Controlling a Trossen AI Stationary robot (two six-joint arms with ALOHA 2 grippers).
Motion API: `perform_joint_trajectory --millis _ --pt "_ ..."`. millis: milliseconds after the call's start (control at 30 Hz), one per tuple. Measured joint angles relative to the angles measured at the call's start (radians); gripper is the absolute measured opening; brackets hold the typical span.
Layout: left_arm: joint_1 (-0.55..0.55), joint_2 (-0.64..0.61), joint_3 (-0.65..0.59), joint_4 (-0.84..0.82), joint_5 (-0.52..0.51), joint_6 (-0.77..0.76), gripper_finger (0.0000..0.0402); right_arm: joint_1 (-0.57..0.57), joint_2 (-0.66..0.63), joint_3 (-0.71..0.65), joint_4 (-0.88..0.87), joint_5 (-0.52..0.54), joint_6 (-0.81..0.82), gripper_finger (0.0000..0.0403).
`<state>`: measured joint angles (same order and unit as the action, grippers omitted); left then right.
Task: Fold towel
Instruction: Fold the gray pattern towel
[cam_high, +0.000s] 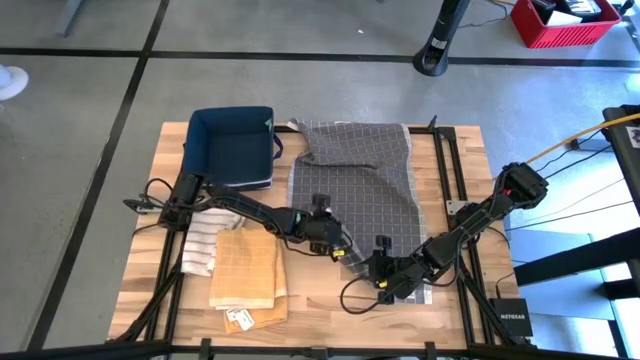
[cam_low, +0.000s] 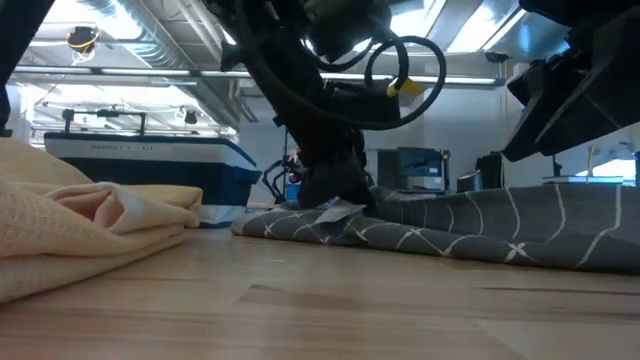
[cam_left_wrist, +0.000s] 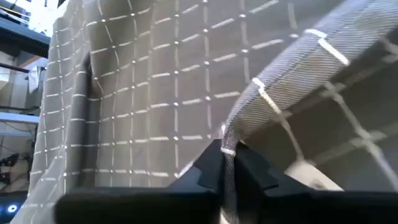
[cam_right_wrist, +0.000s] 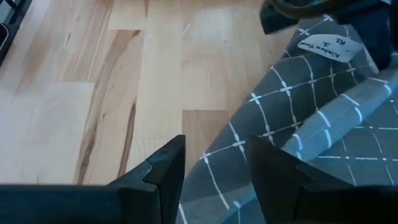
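Your grey checked towel (cam_high: 360, 170) lies spread over the middle of the table (cam_high: 450, 320), its far edge beside the blue bin (cam_high: 232, 148) and its near edge down by the 2 grippers. The left gripper (cam_high: 335, 247) sits at the near left corner, and the left wrist view shows its fingers (cam_left_wrist: 208, 177) pressed together on a fold of the towel's hem, so you have a pinch there. The right gripper (cam_right_wrist: 214, 165) is over the middle of the near edge with its fingers spread, the edge of the cloth lying below them but not yet clamped.

To do this step well, close the right gripper on that edge before you lift anything. Take a similar bite to the left one, close to the corner, so both sides rise evenly. Check that only 1 layer is caught on the right; the cloth looks bunched by the left gripper, near the white label (cam_right_wrist: 323, 46).

Then raise both corners together, just clear of the table, and carry them toward the far edge in 1 level sweep. Keep the grippers apart enough to hold the hem taut. Steer clear of the yellow cloths (cam_high: 245, 270) stacked to the left.
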<state>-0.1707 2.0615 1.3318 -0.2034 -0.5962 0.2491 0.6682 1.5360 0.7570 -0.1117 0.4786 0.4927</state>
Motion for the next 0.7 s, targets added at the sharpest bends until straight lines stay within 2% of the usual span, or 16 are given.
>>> perform_joint_trajectory --millis 100,200,300,367,567,700 --pt "-0.047 -0.028 0.038 -0.057 0.0 -0.039 0.0012 0.0 -0.013 0.001 -0.022 -0.045 0.01 0.017" --pt "-0.128 -0.079 0.116 -0.212 0.001 -0.126 0.0004 0.008 -0.044 0.032 -0.105 -0.108 0.055 0.017" --pt "-0.213 -0.111 0.178 -0.379 0.054 -0.252 0.0006 0.054 -0.072 0.071 -0.208 -0.126 0.1 0.017" --pt "-0.265 -0.127 0.199 -0.435 0.094 -0.341 0.0008 0.096 -0.08 0.096 -0.265 -0.152 0.13 0.017" --pt "-0.398 -0.139 0.191 -0.469 0.191 -0.541 0.0003 0.21 -0.083 0.149 -0.366 -0.223 0.262 0.017" --pt "-0.455 -0.139 0.165 -0.455 0.198 -0.67 0.0006 0.259 -0.079 0.148 -0.37 -0.235 0.262 0.017"
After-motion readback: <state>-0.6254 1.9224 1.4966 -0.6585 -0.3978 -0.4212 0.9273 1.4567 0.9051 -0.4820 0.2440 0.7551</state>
